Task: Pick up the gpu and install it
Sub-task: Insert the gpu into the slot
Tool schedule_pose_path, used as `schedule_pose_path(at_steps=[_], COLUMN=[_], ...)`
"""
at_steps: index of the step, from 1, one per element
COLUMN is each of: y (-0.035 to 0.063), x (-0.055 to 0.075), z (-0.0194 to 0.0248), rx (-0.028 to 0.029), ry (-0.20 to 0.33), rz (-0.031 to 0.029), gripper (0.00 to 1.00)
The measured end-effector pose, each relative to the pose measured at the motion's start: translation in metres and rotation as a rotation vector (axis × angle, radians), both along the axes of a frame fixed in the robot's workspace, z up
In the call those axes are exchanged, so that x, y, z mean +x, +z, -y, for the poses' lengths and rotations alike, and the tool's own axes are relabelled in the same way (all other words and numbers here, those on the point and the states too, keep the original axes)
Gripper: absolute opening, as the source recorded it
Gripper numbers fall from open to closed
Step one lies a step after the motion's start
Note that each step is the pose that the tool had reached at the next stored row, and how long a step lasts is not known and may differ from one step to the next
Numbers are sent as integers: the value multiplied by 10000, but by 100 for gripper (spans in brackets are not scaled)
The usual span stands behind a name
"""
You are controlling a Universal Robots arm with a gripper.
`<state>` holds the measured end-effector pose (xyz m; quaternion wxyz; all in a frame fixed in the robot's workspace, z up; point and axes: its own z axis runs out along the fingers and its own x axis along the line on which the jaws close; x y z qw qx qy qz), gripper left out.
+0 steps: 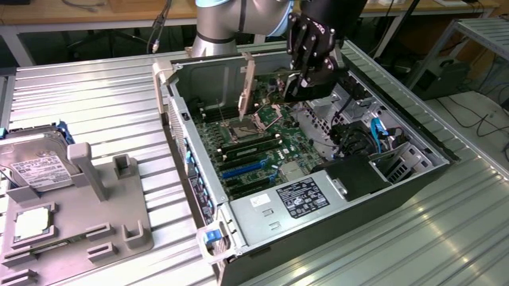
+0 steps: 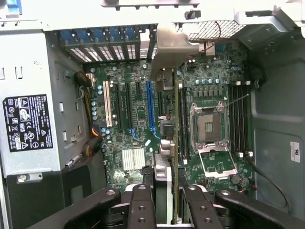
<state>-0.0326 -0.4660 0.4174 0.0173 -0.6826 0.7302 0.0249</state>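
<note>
While in fingers (image 2: 142,206), gpu (image 2: 170,47) above case (image 1: 208,74)

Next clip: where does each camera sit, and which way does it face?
Exterior view: off the arm, raised, looking down into the open grey metal computer case; the arm and black gripper show.
Wrist view: on the wrist, looking past the gripper onto the green motherboard.
Both share the case, the motherboard and the thin green gpu card with silver end bracket, gripped edge-on.
</note>
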Motion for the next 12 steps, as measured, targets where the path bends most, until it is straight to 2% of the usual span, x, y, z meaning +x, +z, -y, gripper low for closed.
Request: schedule_pose_path(at_steps=[7,12], y=[-11,-12], x=[-1,-1], z=[0,0], rx=[0,0], ry=[306,344], rz=[4,3], gripper=[28,28])
